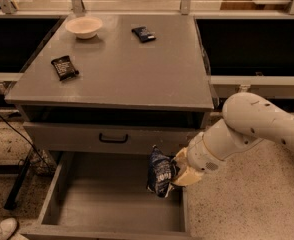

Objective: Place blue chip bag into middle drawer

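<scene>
The blue chip bag (160, 172) is a crinkly dark-blue foil packet with whitish lettering. It hangs upright in my gripper (176, 170), which is shut on its right edge. The bag is above the right part of the open middle drawer (87, 204), a wide grey metal box with a flat floor, pulled out below the cabinet. The bag's lower end is near the drawer's right wall; I cannot tell whether it touches the floor. My white arm (252, 124) reaches in from the right.
A grey drawer front with a small black handle (113, 139) is above the open drawer. On the cabinet top (137, 69) are a white bowl (84, 26), a black flat packet (64, 67) and a small dark-blue wrapper (143, 33). A shoe (1, 229) shows bottom left.
</scene>
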Robot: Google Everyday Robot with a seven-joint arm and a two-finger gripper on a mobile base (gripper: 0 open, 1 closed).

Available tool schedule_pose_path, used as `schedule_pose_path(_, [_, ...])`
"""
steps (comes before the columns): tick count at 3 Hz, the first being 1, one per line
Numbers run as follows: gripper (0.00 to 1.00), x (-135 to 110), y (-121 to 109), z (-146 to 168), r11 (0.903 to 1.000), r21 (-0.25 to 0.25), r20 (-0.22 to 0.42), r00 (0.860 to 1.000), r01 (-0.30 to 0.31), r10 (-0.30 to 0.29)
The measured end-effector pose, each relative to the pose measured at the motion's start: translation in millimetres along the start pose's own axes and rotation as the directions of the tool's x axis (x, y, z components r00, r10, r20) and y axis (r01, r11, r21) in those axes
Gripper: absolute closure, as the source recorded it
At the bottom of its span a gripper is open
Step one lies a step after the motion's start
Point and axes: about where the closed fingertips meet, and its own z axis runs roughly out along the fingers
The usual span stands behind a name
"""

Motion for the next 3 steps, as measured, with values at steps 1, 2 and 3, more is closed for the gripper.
schedule_pose_path(1, [1.00,6,-5,10,0.9998,0.018,-0.050,0.999,-0.010,0.011])
schedule_pose_path(2, [1.00,15,-19,33,0.9995,0.019,-0.111,0.993,-0.026,0.028])
schedule_pose_path(3, [1.00,27,-29,52,0.9989,0.007,-0.154,0.987,-0.046,0.047])
